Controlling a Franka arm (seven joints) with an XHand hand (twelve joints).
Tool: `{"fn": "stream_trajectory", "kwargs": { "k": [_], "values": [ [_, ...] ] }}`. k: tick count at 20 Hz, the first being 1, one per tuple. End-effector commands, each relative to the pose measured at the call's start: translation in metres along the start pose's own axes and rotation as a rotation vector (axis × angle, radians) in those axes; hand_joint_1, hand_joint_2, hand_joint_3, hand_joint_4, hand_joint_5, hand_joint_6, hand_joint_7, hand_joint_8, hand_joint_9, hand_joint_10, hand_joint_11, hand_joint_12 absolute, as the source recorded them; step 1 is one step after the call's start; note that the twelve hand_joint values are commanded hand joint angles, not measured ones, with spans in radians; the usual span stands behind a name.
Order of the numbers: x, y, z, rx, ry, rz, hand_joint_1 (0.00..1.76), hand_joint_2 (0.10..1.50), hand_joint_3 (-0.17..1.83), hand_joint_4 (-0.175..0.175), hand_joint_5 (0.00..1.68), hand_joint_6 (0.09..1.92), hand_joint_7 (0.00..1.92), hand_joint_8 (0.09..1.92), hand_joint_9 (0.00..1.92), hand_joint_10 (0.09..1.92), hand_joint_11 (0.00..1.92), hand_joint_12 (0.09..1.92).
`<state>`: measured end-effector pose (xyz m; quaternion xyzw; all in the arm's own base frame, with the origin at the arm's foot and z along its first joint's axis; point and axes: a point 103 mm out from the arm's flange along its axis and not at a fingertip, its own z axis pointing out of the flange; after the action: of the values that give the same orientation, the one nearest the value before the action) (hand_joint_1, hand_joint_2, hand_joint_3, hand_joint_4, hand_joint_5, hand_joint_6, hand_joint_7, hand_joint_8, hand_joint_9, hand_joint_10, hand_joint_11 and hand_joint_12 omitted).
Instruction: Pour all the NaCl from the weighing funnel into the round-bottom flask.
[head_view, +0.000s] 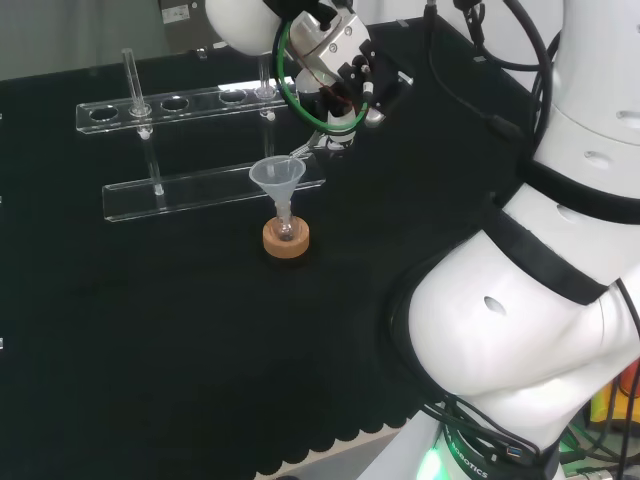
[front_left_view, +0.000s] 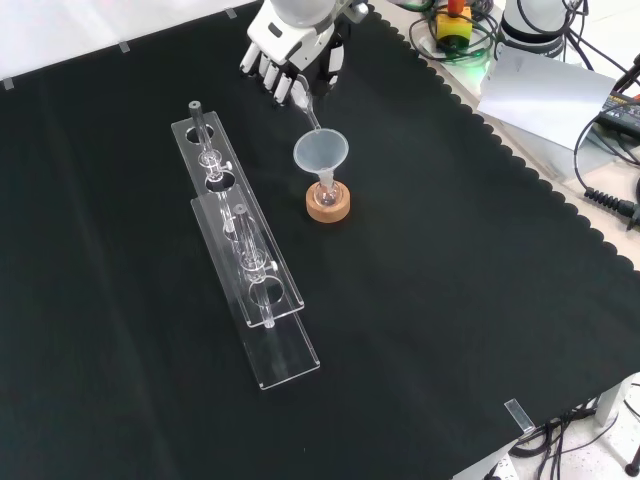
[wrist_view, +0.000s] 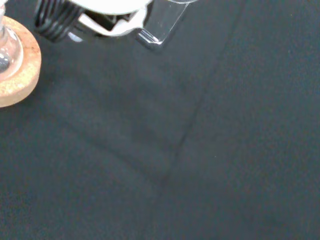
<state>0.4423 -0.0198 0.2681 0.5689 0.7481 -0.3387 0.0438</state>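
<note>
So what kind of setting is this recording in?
Most likely a chemistry lab bench set up for robot trials: a clear test-tube rack, a funnel sitting in a small round-bottom flask on a cork ring, all on black cloth, with the hand above.

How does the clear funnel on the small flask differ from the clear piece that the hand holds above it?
The clear cone-shaped funnel stands upright in the small round flask on the cork ring; the narrow clear weighing funnel is tilted, its tip toward that funnel's mouth. The funnel stands free, while the weighing funnel is held by the black and white hand. The funnel's mouth is wide; the weighing funnel is slim. Both are transparent.
</note>
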Motion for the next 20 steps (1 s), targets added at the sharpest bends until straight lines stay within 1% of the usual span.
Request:
{"fn": "stream_trajectory", "kwargs": {
  "k": [1,11,15,20],
  "values": [
    [0.001,0.000,-0.002,0.020,-0.064,0.011,1.09,0.71,0.66,0.175,1.16,0.88,0.93,0.63,1.06,0.46,0.54,1.27],
    [0.010,0.002,-0.012,0.027,-0.123,0.000,1.09,0.70,0.66,0.175,1.16,0.88,0.93,0.63,1.06,0.46,0.54,1.27],
    [0.013,0.003,-0.016,0.028,-0.134,-0.003,1.09,0.70,0.67,0.175,1.16,0.88,0.93,0.63,1.06,0.46,0.54,1.27],
    [0.016,0.005,-0.017,0.047,-0.167,-0.004,1.09,0.70,0.67,0.175,1.16,0.88,0.93,0.63,1.06,0.46,0.53,1.27]
  ]
}}
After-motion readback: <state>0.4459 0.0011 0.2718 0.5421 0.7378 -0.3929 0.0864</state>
